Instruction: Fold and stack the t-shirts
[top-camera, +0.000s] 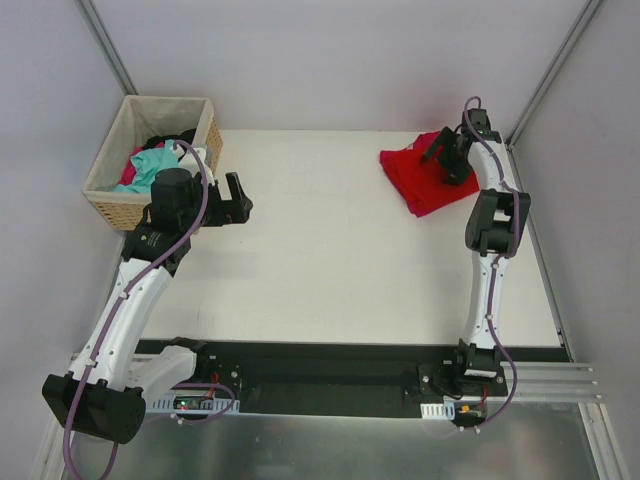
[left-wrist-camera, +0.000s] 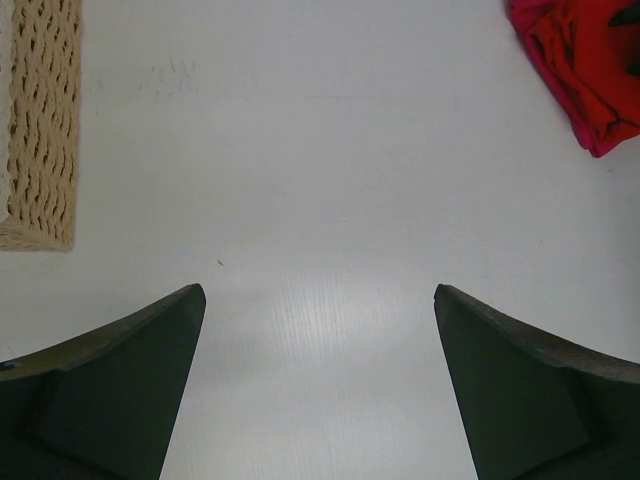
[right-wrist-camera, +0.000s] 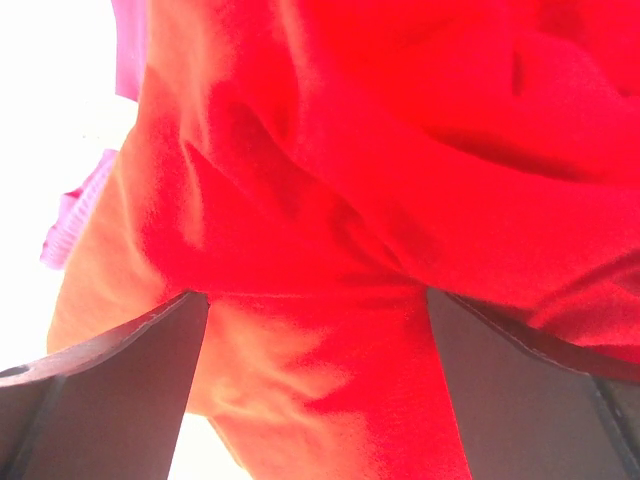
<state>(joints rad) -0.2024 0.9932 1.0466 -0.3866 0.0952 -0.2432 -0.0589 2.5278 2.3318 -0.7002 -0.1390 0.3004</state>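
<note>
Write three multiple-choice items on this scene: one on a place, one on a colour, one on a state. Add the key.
1. Where does the basket stand?
A. at the far left corner of the table
B. at the far right corner
C. at the middle of the near edge

2. What colour is the t-shirt lying on the table?
A. teal
B. black
C. red

3. How do the left jaws stand?
A. shut on cloth
B. open, with nothing between them
C. shut and empty

Key:
1 A: the top view shows the basket at the far left corner.
2 C: the cloth at the far right of the table is bright red.
3 B: the left wrist view shows them wide apart over bare table.
</note>
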